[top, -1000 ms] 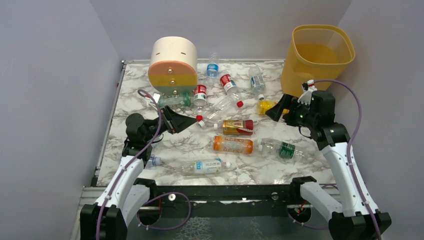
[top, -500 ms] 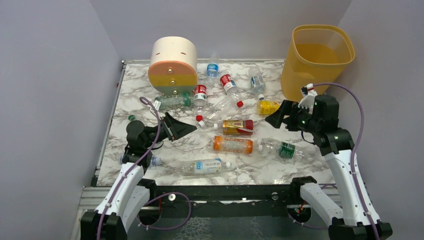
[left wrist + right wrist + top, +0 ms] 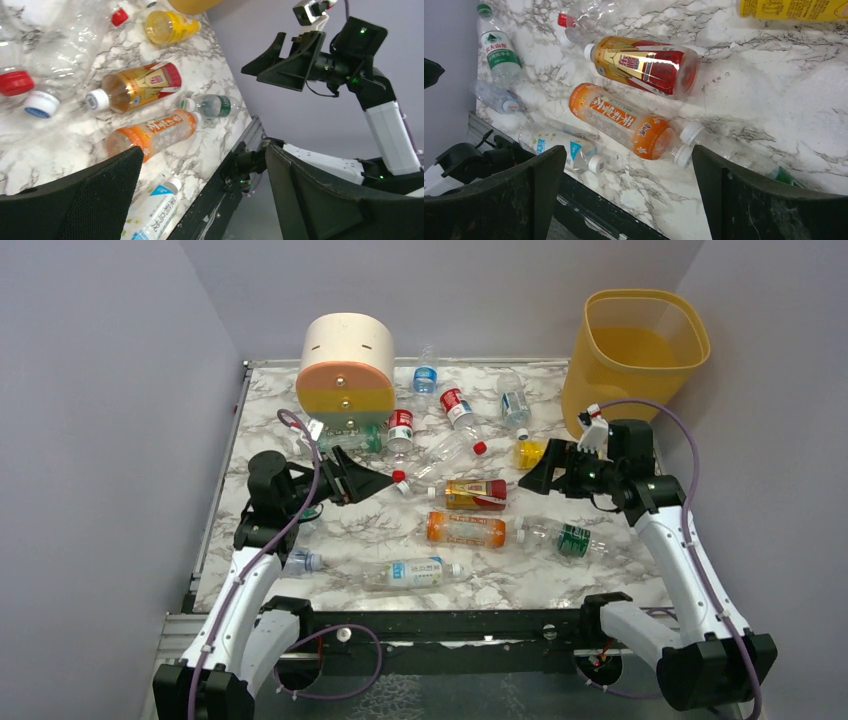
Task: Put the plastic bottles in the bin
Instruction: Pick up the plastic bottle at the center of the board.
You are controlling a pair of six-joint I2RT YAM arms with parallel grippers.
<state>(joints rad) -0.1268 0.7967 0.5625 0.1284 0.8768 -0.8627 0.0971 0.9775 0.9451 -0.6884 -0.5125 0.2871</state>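
Note:
Several plastic bottles lie scattered on the marble table [image 3: 260,430]. In the middle are an orange bottle [image 3: 465,529], a red-and-gold one [image 3: 475,494], a green-labelled one [image 3: 560,538] and a white-and-blue one [image 3: 412,572]. A yellow bottle [image 3: 530,453] lies close to the bin [image 3: 635,360], a tall yellow-orange basket at the back right. My left gripper [image 3: 385,482] hovers open above the table's left part, holding nothing. My right gripper [image 3: 524,482] hangs open and empty just right of the red-and-gold bottle [image 3: 644,65], with the orange bottle [image 3: 624,120] below it.
A round cream, orange, yellow and green drawer unit [image 3: 346,370] stands at the back left, with more bottles beside it. A black frame rail [image 3: 450,625] runs along the near edge. Grey walls close in on both sides.
The right gripper has moved a little left, away from the bin. The left gripper dipped and came back up. Both stayed open and no bottle moved.

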